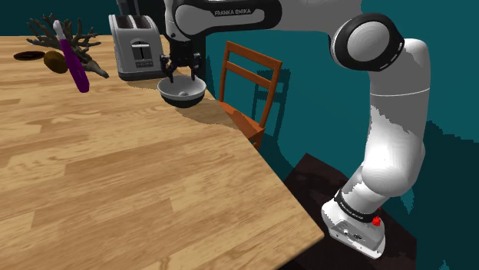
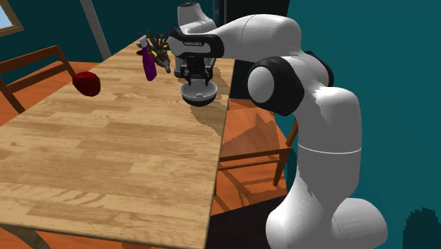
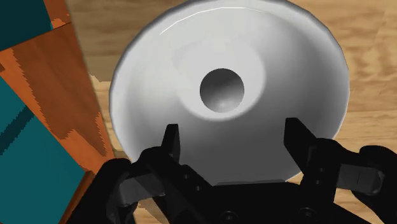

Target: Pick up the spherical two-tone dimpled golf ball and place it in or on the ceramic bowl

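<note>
Down in the white bowl [image 3: 305, 76] sits the grey ball [image 3: 221, 90]; the gripper [image 3: 233, 127] hovers above, fingers [image 3: 170, 139] spread and empty. Placement looks done, only the retreat left.

I'm seeing my white arm [image 1: 395, 146] with dark rounded joints [image 1: 367, 42], lettering [image 1: 239, 11] on a dark band, a red button [image 1: 376, 222] on its base [image 1: 355, 228], and an all-black gripper [image 1: 182, 77].

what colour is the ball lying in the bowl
Plain grey; the small round ball shows best in the wrist view.
</note>
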### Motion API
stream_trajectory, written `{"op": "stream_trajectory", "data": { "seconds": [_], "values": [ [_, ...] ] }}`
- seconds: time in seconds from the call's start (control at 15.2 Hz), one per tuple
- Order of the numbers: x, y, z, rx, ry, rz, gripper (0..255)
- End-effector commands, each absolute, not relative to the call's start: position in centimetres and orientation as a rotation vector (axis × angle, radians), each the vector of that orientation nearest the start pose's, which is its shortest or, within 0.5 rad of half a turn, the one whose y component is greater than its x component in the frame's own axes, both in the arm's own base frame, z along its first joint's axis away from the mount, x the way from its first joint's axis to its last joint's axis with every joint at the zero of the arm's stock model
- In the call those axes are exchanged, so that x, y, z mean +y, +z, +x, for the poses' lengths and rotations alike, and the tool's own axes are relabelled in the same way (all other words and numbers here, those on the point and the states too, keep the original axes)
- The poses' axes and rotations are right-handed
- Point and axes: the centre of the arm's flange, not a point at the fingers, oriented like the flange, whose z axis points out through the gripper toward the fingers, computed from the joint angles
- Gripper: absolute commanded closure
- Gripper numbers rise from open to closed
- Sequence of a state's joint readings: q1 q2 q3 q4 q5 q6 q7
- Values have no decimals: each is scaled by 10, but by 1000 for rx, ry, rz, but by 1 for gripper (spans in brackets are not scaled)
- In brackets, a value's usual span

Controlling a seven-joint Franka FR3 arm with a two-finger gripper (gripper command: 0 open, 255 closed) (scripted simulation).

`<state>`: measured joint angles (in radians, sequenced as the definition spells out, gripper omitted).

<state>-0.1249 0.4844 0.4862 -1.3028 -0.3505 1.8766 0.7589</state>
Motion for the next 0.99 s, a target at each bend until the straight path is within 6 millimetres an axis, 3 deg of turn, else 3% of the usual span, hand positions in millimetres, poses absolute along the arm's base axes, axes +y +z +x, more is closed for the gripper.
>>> {"op": "stream_trajectory", "data": {
  "seconds": [0.0,0.2,0.46,0.92],
  "values": [
    [155,503,689,596,-296,-3102,0],
    [155,503,689,596,-296,-3102,0],
    [158,552,680,596,-296,-3102,0],
    [158,552,680,596,-296,-3102,0]
  ]
}}
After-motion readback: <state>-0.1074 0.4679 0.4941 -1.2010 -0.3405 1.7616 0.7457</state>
